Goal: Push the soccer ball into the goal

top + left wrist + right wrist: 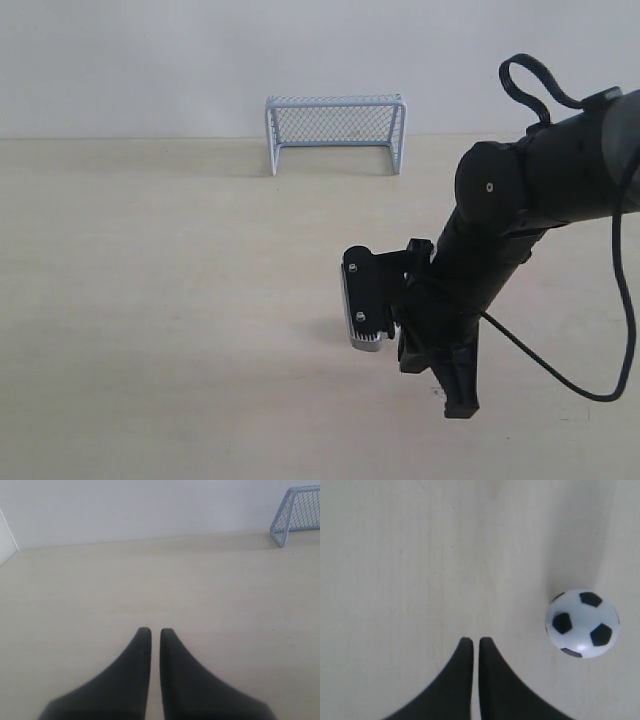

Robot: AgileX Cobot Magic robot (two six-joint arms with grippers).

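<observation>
A: Right wrist view: soccer ball (582,624) sits on the pale table (395,555), beside the right gripper (475,642). Near it, not touching.

B: Jaw state?

A: Fingers (457,675) pressed together, only a thin slit between them. Closed on nothing.

B: Goal?

A: Exterior view: goal (336,130) stands upright at the far edge of the table, against the white wall (130,60), mouth facing the camera. Right arm (520,200) angles down over the table nearer the camera, well apart from the goal. Wrist camera (366,300) faces the tabletop.

B: Ball in that view?

A: Can't make it out there. The arm covers that patch of table.

B: Left side?

A: Left gripper (155,631) is closed too, with the same thin slit and nothing held. It is low over bare table. One goal post and some net show at the frame edge, well apart from the fingertips.
</observation>
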